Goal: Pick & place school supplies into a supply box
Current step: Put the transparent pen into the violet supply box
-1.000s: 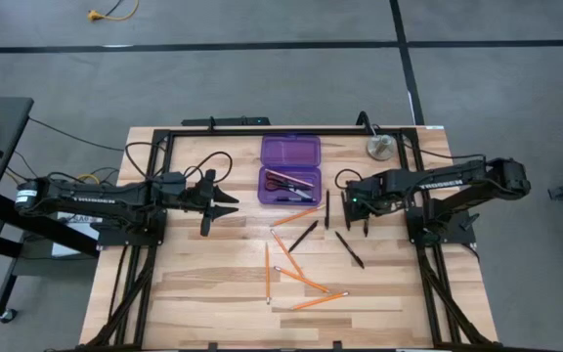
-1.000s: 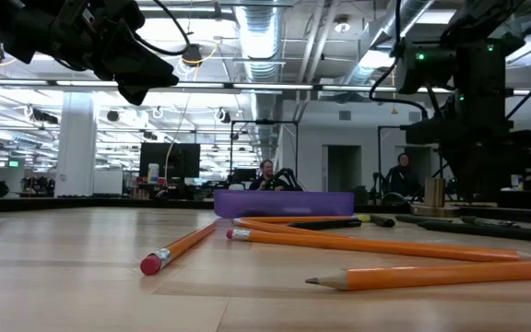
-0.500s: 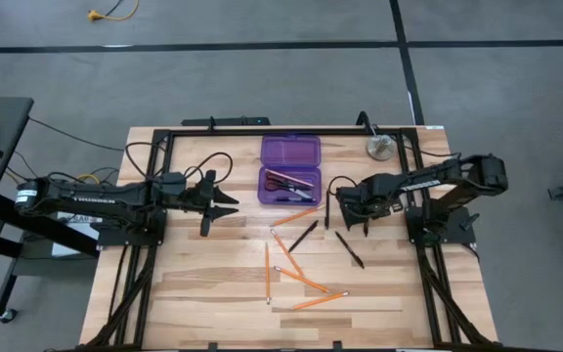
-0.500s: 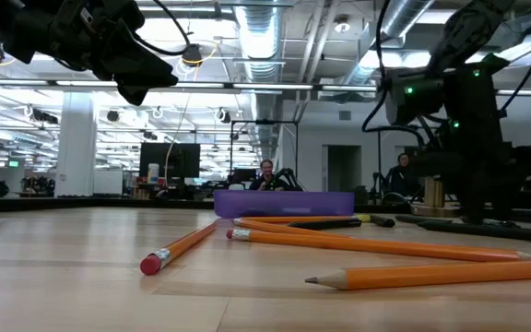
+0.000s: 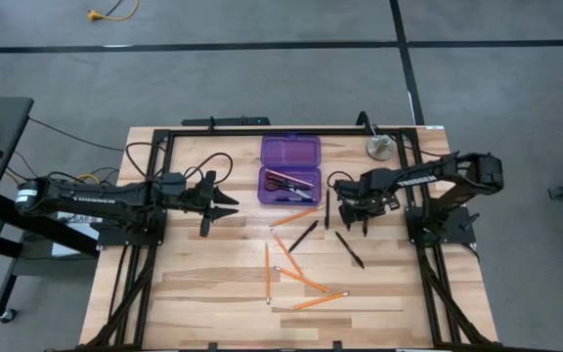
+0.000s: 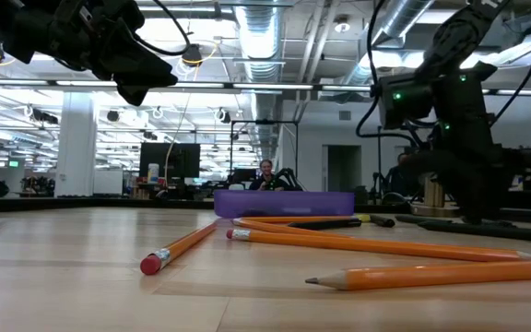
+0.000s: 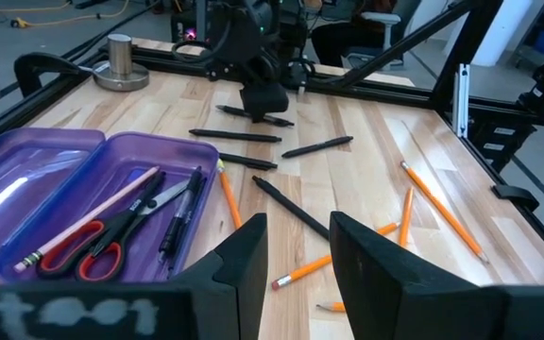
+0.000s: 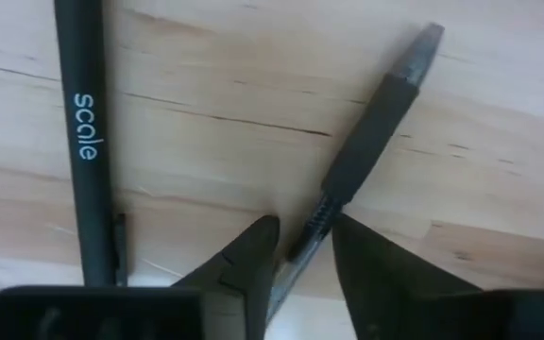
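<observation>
right gripper: The right gripper (image 5: 341, 207) sits low on the table, right of the middle in the high view. In the right wrist view its two fingers (image 8: 253, 260) stand one on each side of a black pen (image 8: 366, 127), with only a thin gap left. I cannot tell if they are pinching it yet.

pen: This pen lies flat on the wood. Its long line runs straight out from between the fingers, and the fingers cross it near its middle, not at one end.

other pen: A second pen (image 8: 83, 142) lies just beside, with white letters on it. It is outside the fingers and apart from the first pen.

box: The purple box (image 5: 290, 183) lies open at the top middle of the high view. It is to the left of the right gripper, quite near. Scissors (image 7: 97, 247), pens and a pale pencil are already in it.

left gripper: The left gripper (image 5: 225, 203) hangs in the air at the left of the box, fingers apart and holding nothing.

nearer arm: The right arm is the one at this pen. The left arm is on the far side of the box.

still on the table: Orange pencils (image 5: 301, 281) and more black pens lie lower down in the high view.

next move, my guess: Close tight, lift, then carry the pen left to the box.
</observation>
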Controlling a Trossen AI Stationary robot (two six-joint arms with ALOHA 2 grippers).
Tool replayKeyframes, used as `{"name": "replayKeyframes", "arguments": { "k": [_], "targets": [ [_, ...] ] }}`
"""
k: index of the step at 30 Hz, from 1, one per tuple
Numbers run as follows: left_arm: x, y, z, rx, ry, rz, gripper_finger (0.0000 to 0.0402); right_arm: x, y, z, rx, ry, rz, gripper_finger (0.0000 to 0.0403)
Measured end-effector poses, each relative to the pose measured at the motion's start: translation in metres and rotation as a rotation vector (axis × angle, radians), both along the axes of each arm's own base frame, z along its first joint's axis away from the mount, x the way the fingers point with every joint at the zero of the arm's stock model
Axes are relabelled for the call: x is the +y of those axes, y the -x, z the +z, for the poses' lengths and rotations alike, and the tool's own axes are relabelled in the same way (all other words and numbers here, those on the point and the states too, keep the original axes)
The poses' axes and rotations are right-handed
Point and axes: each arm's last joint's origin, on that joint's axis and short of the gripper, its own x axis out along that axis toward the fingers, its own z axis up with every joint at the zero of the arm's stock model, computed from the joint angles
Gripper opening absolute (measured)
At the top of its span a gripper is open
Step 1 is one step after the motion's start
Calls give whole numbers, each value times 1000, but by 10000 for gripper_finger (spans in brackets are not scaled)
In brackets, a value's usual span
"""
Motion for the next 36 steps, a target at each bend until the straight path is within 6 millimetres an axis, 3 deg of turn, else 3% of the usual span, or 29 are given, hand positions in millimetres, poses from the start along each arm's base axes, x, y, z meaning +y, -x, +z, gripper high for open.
{"name": "replayKeyframes", "arguments": {
  "k": [12,23,30,36],
  "targets": [
    [0,0,0,2,10,1,104,-6,0,1,-14,6,13,15],
    [0,0,-1,14,12,2,104,-9,9,35,-126,155,26,7],
    [0,0,-1,15,11,3,104,-19,-17,82,-284,251,187,3],
    [0,0,-1,12,11,4,104,-40,-62,121,-366,339,404,1]
  ]
}}
